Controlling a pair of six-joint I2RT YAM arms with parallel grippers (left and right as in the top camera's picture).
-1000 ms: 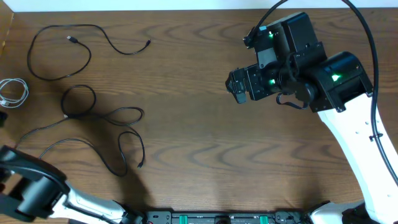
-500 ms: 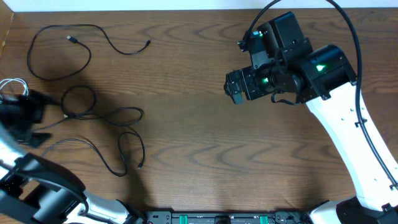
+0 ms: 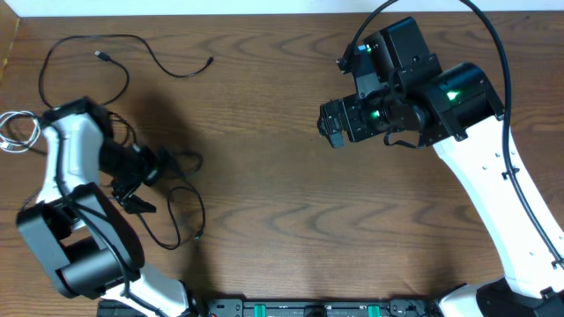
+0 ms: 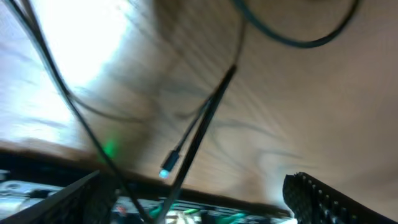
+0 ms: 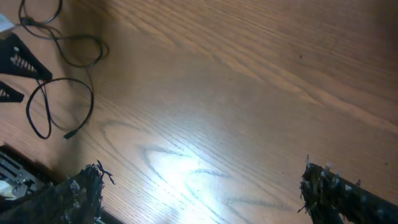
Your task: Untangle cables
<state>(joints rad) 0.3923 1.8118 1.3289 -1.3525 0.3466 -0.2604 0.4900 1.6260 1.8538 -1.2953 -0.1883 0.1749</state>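
A short white cord sits in a small coil at the far left edge of the brown wooden tabletop, clear of the others. One thin black cord lies spread in an open loop at the upper left, also apart. The second thin black cord crosses itself in several loops lower left, so spreading it looks like the remaining work. The left claw hovers over those loops, fingers wide apart, with strands running between them but nothing clamped. The right claw hangs over bare wood, fully apart and empty.
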